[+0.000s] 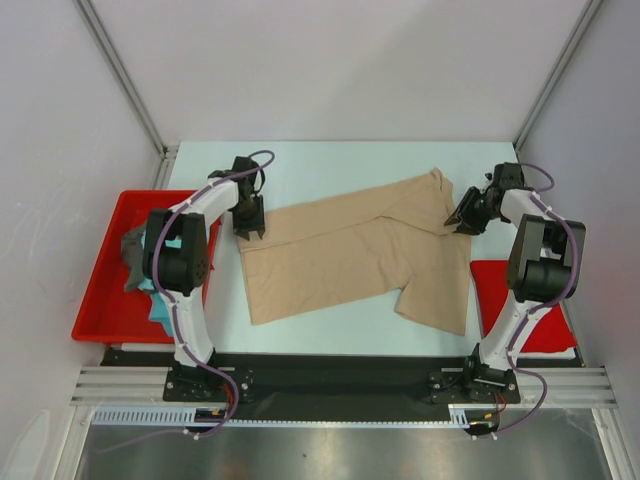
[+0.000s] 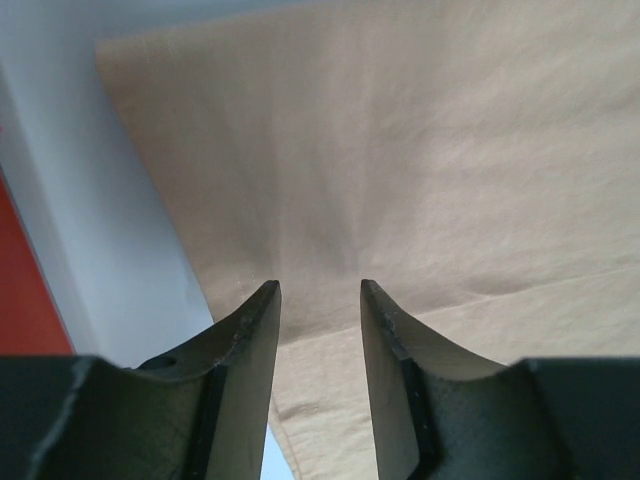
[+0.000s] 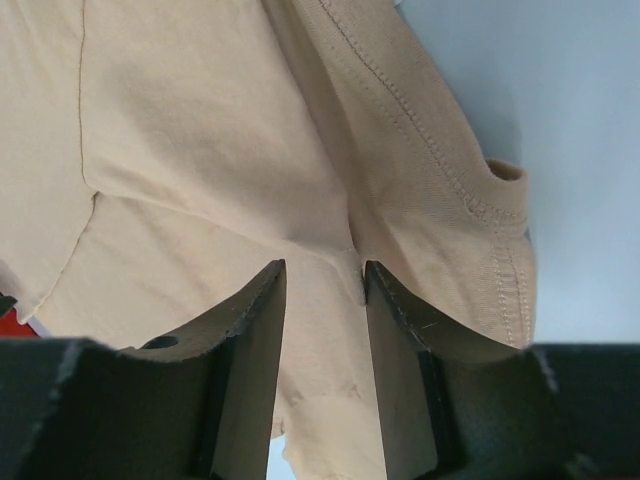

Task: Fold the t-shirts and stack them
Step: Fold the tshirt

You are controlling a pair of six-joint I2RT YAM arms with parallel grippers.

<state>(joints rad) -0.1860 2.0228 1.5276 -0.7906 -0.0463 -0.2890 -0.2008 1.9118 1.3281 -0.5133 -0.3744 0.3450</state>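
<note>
The large tan-beige t-shirt (image 1: pixel 360 255) lies spread across the middle of the table, part folded over itself. My left gripper (image 1: pixel 250 228) stands open over the shirt's left edge; in the left wrist view its fingers (image 2: pixel 320 288) straddle flat tan cloth (image 2: pixel 400 150) near the hem. My right gripper (image 1: pixel 463 222) is open at the shirt's right end, and its fingers (image 3: pixel 325 268) flank a ridge of cloth beside the ribbed collar (image 3: pixel 480 200). A teal shirt (image 1: pixel 160 305) and a dark grey shirt (image 1: pixel 133 255) lie bunched in the red tray (image 1: pixel 105 290).
The red tray sits on the table's left end, partly under the left arm. A flat red mat (image 1: pixel 490 300) lies at the right, partly under the right arm. White walls close in the table at the back and sides.
</note>
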